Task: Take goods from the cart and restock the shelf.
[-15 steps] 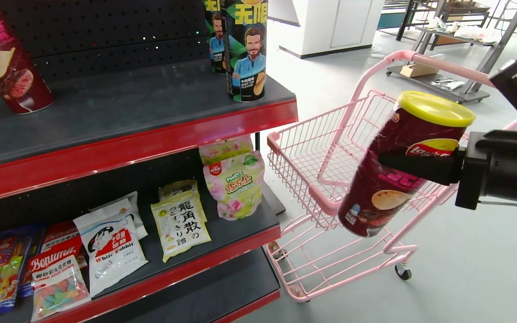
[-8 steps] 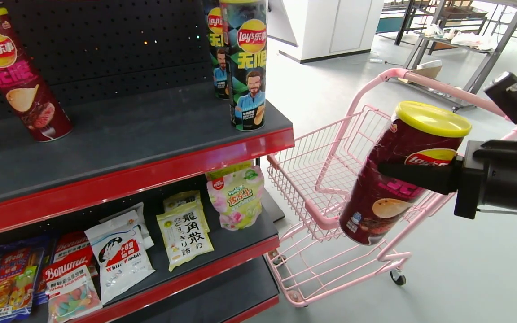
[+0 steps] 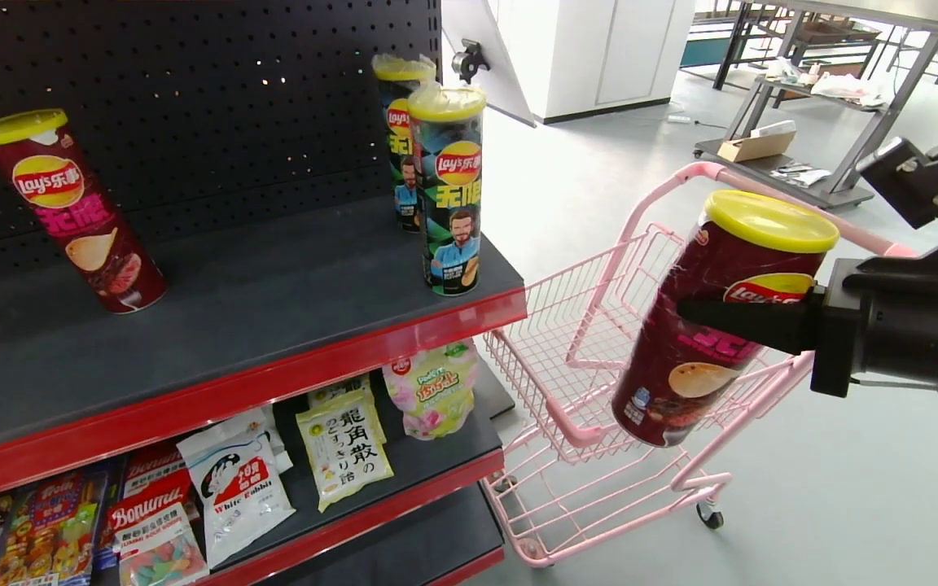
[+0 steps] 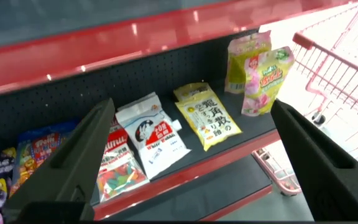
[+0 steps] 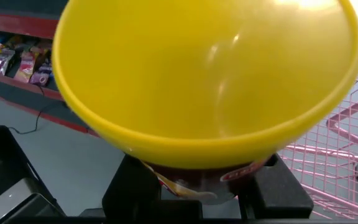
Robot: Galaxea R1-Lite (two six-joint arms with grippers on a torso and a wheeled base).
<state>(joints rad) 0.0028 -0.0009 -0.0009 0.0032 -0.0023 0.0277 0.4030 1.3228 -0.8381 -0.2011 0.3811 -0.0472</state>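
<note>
Grey concrete floor runs behind the pink cart (image 3: 575, 325), which stands beside the dark, red-edged shelf (image 3: 273, 317). The right claw (image 3: 721, 317) clamps the maroon chip can (image 3: 697, 366) mid-body, tilted, above the cart. The can looks light and stiff but crushable, its glossy wall probably slippery, so a mid-body grip suits it. The left claw (image 4: 191, 106) gapes wide before the snack bags (image 4: 207, 118).
</note>
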